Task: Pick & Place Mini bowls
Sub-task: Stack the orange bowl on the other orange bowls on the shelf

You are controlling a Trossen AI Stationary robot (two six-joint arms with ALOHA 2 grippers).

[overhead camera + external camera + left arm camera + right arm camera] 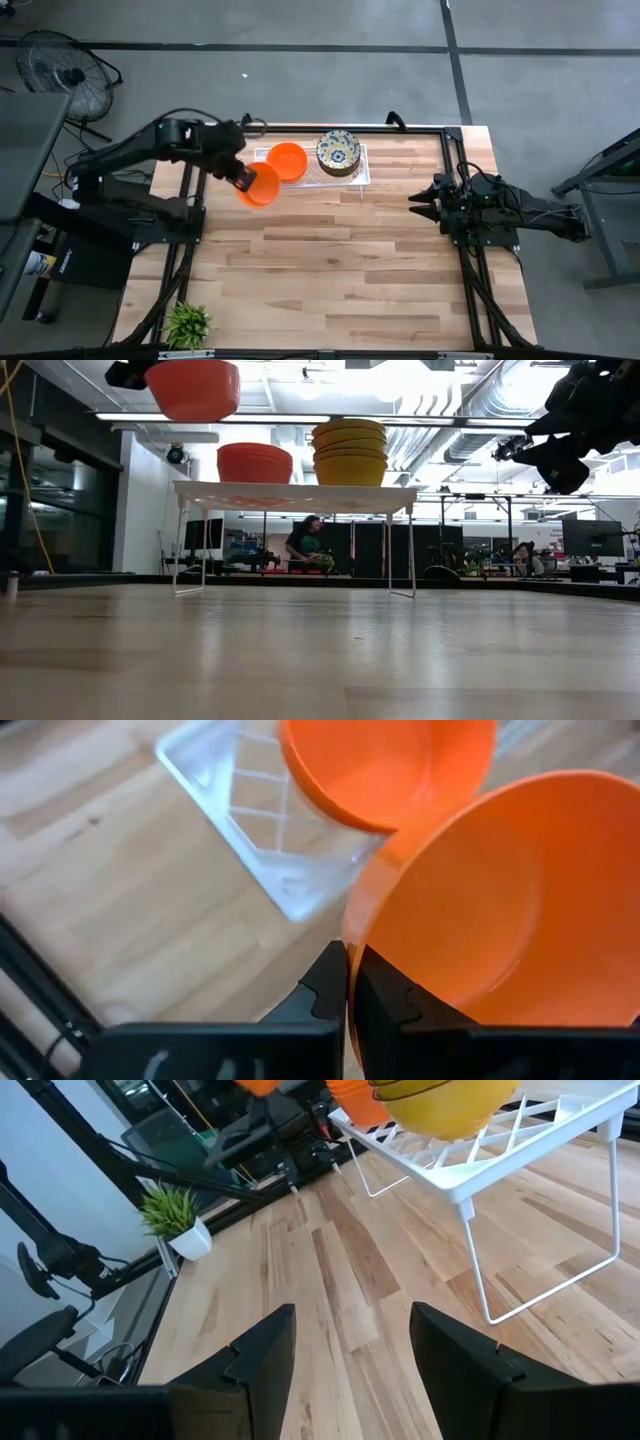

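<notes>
Beside the tray, left end effector grips glossy orange bowl.

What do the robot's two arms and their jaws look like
Both arms are matte black, built of jointed tubular links with black cables along them. The left gripper and right gripper each end in two flat, angular black jaws. No markings are legible.

You have a white wire tray standing at the table's far edge, and a small potted plant at its near-left corner.
</notes>
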